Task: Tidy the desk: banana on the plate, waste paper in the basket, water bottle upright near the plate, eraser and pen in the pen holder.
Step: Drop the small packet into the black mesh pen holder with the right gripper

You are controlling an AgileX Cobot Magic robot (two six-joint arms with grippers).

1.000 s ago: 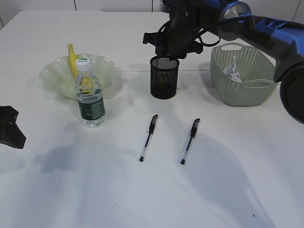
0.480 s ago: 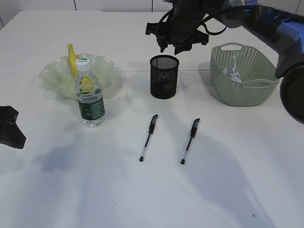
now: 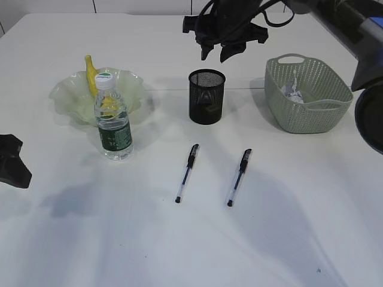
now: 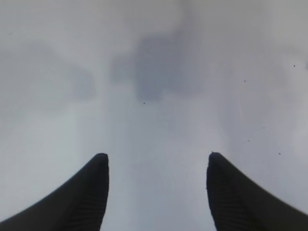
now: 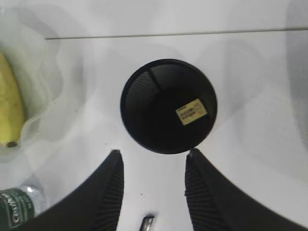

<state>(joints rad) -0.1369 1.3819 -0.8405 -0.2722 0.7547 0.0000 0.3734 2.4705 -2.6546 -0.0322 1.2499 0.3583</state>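
Observation:
The black mesh pen holder (image 3: 207, 95) stands mid-table, and the eraser (image 5: 191, 111) lies flat on its bottom. High above it, my right gripper (image 3: 218, 54) hangs open and empty; its wrist view looks down between the fingers (image 5: 154, 154). Two pens (image 3: 187, 173) (image 3: 239, 177) lie side by side on the table in front of the holder. The banana (image 3: 91, 73) rests in the wavy green plate (image 3: 66, 95). Just in front of the plate the water bottle (image 3: 112, 122) is upright. The waste paper (image 3: 293, 91) sits in the basket (image 3: 308, 92). My left gripper (image 4: 155, 159) is open over bare table.
The left gripper's dark body (image 3: 12, 160) shows at the table's left edge. The right arm (image 3: 335, 24) stretches over the basket from the upper right. A seam in the tabletop (image 5: 240, 32) runs behind the holder.
My right gripper has risen from the pen holder's mouth to well above it. The left gripper, pens, bottle and basket have not moved.

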